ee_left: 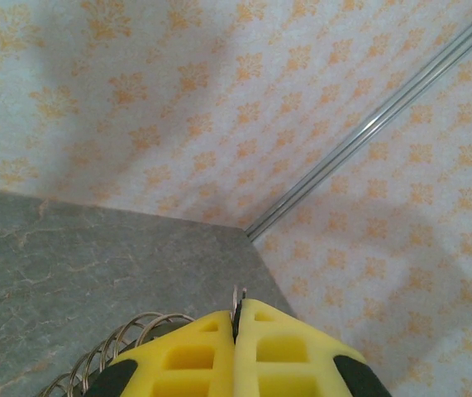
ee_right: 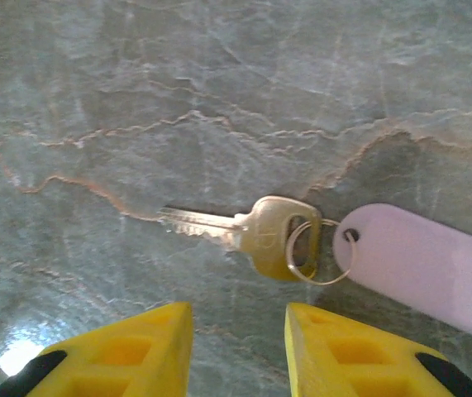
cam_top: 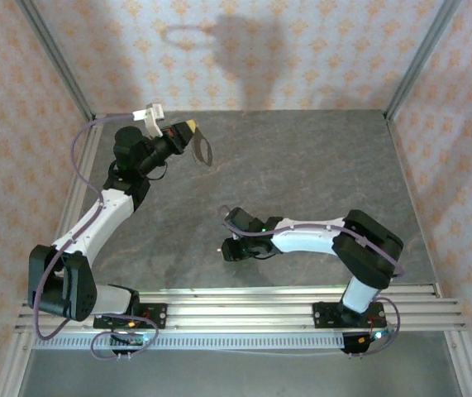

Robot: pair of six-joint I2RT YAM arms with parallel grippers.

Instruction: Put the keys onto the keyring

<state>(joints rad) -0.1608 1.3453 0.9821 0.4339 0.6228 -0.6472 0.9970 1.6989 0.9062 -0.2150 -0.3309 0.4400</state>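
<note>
The key [ee_right: 256, 233] lies flat on the grey table, brass blade pointing left. A small wire loop [ee_right: 312, 252] joins it to a pale lilac tag [ee_right: 426, 258] on its right. My right gripper [ee_right: 237, 327] hovers just short of the key, open, its yellow fingertips [ee_right: 165, 331] apart with nothing between them. It sits low over the table's middle [cam_top: 229, 248]. My left gripper [cam_top: 189, 127] is raised at the back left, shut on the keyring [cam_top: 203, 150], a thin tan oval hanging beside it. Up close, the ring's wire edge [ee_left: 239, 298] pokes out between the pressed yellow pads, with metal coils [ee_left: 112, 351] to the left.
Patterned walls enclose the grey marble-look table [cam_top: 302, 165] on three sides, with metal corner posts [cam_top: 417, 50]. An aluminium rail [cam_top: 260, 310] carrying both arm bases runs along the near edge.
</note>
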